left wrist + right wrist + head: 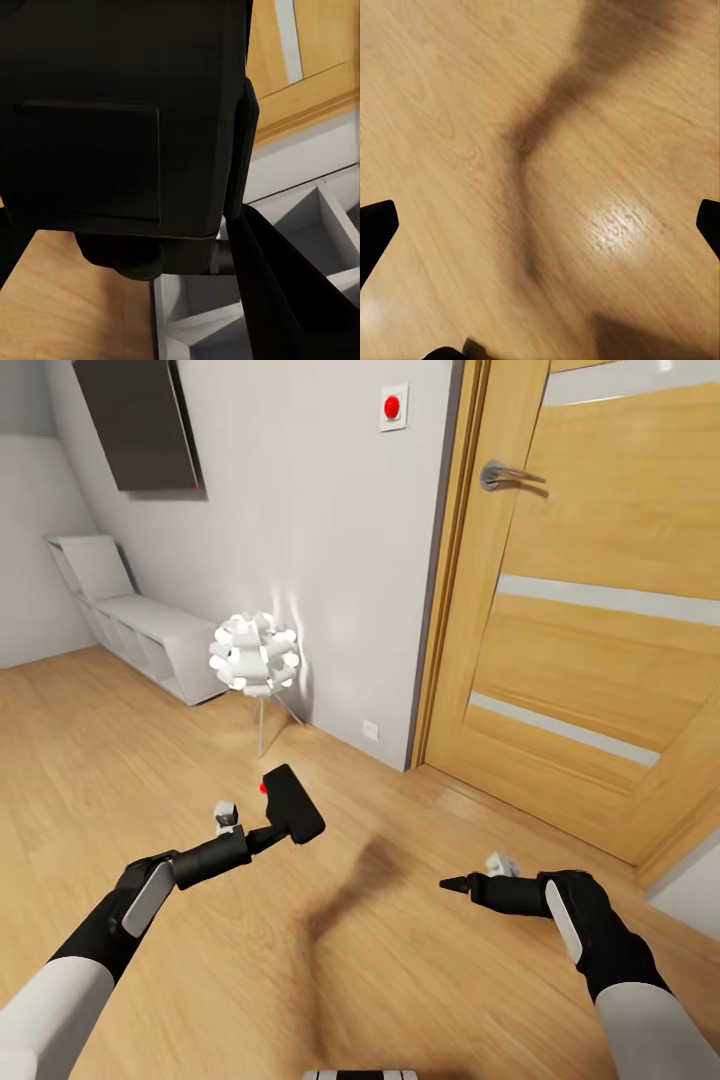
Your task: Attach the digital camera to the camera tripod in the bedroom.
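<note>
My left gripper (pixel 268 838) has its jaws closed on the digital camera (pixel 292 804), which I hold up in the air over the wood floor (pixel 90 780), ahead of my left arm; the small red button shows on its upper edge. From my left wrist the camera (pixel 120 120) is a dark block pressed right up against the lens, with one black finger (pixel 281 300) running along its side and the white cube shelves (pixel 300 225) behind it.

My right gripper (pixel 456 883) hangs over bare floor, level with the left and well apart from it. From the head view I cannot judge its opening, but from the right wrist the two fingertips (pixel 375 229) sit far out at opposite edges, so those jaws stand wide with nothing between them, only floorboards (pixel 540 150) and a dark shadow across them.

Ahead of me stand the grey wall, a white spiky floor lamp (pixel 254 652) against it, the wooden door (pixel 590 610) to the right, the wall TV (pixel 140 420) upper left and the cube shelves (pixel 140 630) below it
</note>
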